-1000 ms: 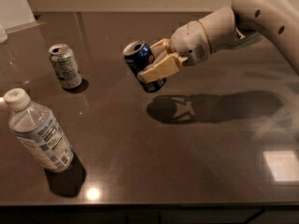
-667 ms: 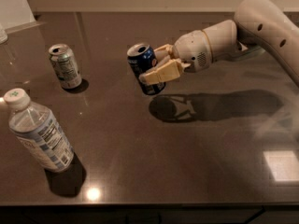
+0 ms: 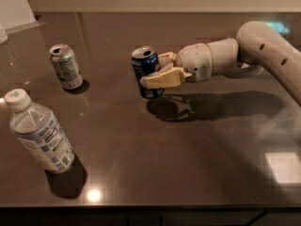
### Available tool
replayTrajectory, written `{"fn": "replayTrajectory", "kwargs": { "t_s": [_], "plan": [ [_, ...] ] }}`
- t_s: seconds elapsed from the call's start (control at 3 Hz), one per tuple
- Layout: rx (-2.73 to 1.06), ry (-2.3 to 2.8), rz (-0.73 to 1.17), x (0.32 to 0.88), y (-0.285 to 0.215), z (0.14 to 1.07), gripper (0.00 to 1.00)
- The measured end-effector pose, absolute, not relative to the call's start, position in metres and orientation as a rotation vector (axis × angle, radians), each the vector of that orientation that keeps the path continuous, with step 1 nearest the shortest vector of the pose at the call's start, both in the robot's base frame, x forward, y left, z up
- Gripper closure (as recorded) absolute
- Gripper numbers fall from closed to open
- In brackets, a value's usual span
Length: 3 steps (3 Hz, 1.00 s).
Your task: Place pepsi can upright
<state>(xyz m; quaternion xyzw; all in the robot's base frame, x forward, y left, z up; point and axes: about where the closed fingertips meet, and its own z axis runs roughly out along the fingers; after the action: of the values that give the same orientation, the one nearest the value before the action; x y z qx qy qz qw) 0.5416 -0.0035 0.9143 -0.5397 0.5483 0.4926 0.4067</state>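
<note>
The pepsi can (image 3: 145,67) is dark blue with a silver top and stands nearly upright near the middle of the dark table (image 3: 141,154). My gripper (image 3: 157,72) comes in from the right on a white arm and is shut on the can's sides, one cream finger (image 3: 160,80) across its front and the other behind it. The can's base is at or just above the table surface; I cannot tell if it touches.
A pale green-white can (image 3: 65,66) stands upright at the back left. A clear plastic water bottle (image 3: 37,133) with a white cap stands at the front left. The white arm (image 3: 263,51) spans the right side. The table's front edge runs along the bottom.
The gripper has turned the can from tilted to nearly upright and lowered it slightly toward the table. The other can and the bottle have not moved.
</note>
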Motion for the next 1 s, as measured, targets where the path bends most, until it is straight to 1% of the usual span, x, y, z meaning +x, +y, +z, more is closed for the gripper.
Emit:
{"fn": "replayTrajectory", "kwargs": {
  "t_s": [0.33,1.0],
  "plan": [
    [-1.309,1.349,1.257,0.544,-0.005,0.908,1.0],
    [-1.274,1.283,1.215,0.546,-0.01,0.896,1.0]
  ]
}}
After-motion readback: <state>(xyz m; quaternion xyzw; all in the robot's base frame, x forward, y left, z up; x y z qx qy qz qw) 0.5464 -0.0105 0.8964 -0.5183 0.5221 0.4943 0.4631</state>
